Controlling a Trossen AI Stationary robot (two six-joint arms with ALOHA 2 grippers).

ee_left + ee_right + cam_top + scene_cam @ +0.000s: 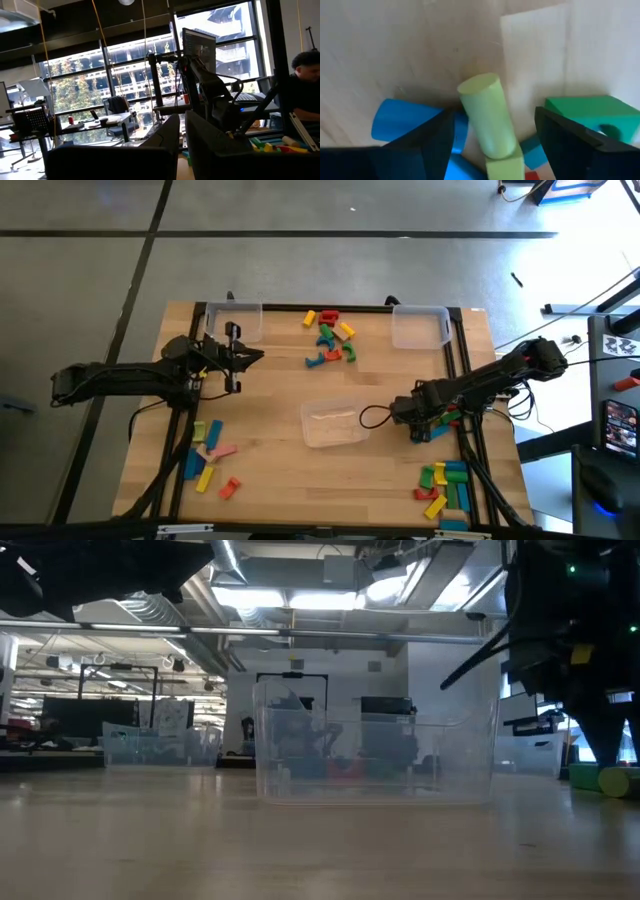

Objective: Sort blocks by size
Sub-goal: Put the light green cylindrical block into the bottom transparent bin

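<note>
The right gripper [492,145] stood low over the table's [280,390] right side, its fingers [420,145] spread apart, holding nothing; a pale green cylinder [487,117] lay between them, beside a blue cylinder [400,120] and a green block [590,112]. The left gripper [240,358] hovered at the left, fingers together. Blocks lay in four groups: far centre [328,338], near left [208,455], near right [445,485] and under the right gripper. A clear bin [333,423] sat mid-table.

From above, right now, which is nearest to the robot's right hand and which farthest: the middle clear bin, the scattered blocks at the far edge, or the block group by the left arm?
From the right hand:
1. Middle clear bin, just left of it.
2. Far-edge blocks, between the two far bins.
3. Left-side blocks, across the table.
</note>
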